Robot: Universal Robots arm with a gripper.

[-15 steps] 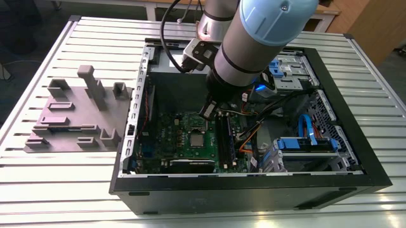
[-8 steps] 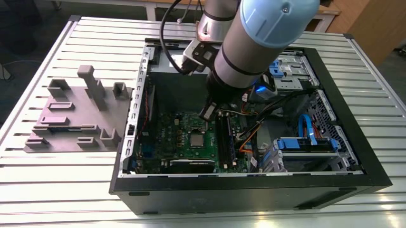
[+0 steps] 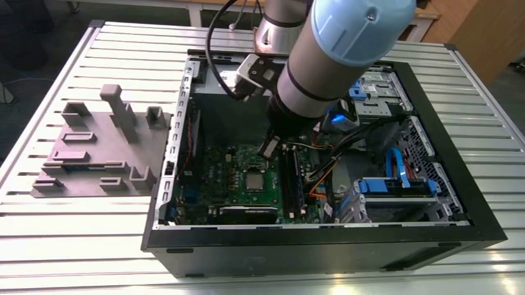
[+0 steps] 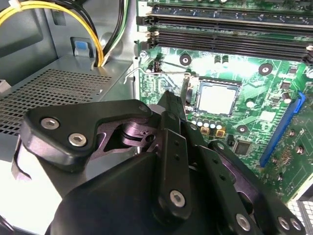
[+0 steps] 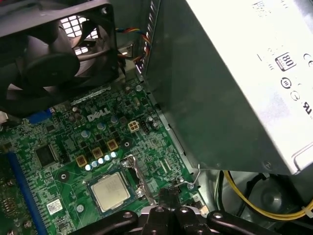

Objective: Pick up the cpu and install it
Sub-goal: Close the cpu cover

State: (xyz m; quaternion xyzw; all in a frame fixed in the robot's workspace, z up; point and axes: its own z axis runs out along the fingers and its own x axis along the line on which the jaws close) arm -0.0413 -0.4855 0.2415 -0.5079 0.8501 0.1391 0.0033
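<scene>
The cpu (image 5: 111,191) is seen seated in its motherboard (image 5: 63,147) socket, placement apparently done, retention lever judged unlatched; the gripper (image 5: 168,208) hovers just beside it, empty, its jaws shut.

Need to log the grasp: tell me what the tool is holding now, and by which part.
Nothing visible in it. The cpu lies in the motherboard's socket, apart from the tool, which hovers beside the socket's lever.
</scene>
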